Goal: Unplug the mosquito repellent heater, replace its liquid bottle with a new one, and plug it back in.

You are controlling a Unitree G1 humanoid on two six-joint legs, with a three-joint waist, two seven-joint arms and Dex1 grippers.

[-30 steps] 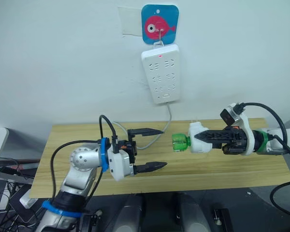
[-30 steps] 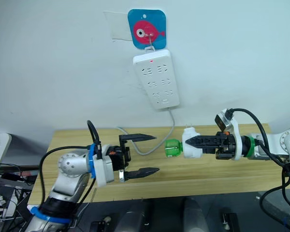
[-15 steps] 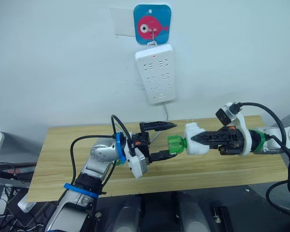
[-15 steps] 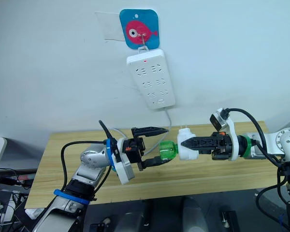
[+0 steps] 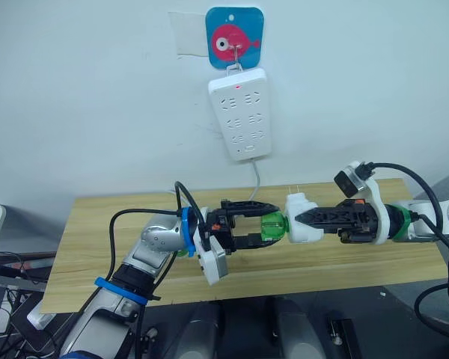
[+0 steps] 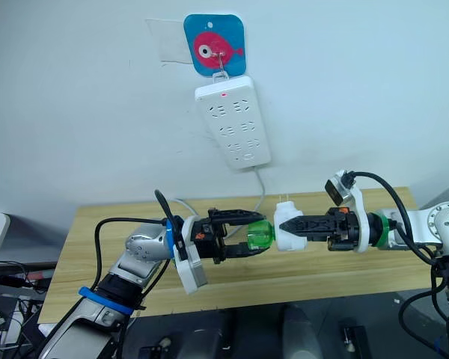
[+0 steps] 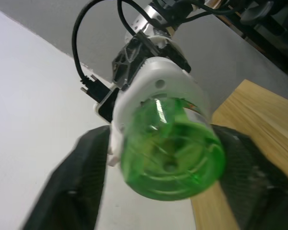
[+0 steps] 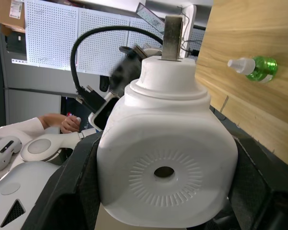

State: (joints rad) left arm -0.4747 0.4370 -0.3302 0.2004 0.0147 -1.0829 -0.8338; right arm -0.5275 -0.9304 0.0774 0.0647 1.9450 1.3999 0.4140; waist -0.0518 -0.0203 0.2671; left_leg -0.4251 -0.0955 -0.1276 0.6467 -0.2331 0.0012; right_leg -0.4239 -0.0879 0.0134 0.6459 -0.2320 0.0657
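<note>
My right gripper (image 5: pixel 302 218) is shut on the white mosquito repellent heater (image 5: pixel 299 234) and holds it level above the table, plug prongs pointing toward the wall. A green liquid bottle (image 5: pixel 274 226) sticks out of the heater's left end. My left gripper (image 5: pixel 269 223) has one black finger above and one below this bottle, closed against its sides; the left wrist view shows the fingers (image 7: pixel 81 177) flanking the bottle's round base (image 7: pixel 173 163). In the right wrist view the heater's vented face (image 8: pixel 165 167) fills the space between the fingers. Another green bottle (image 8: pixel 257 67) with a white cap stands on the table.
A white power strip (image 5: pixel 242 112) hangs on the wall from a blue fish hook (image 5: pixel 235 37), red light lit, its cable dropping onto the wooden table (image 5: pixel 90 239). A person's hand (image 8: pixel 69 122) is in the right wrist view's background.
My left gripper moved right from open air until its fingers surrounded the green bottle, and the fingers narrowed onto it. The right gripper with the heater stayed almost still.
</note>
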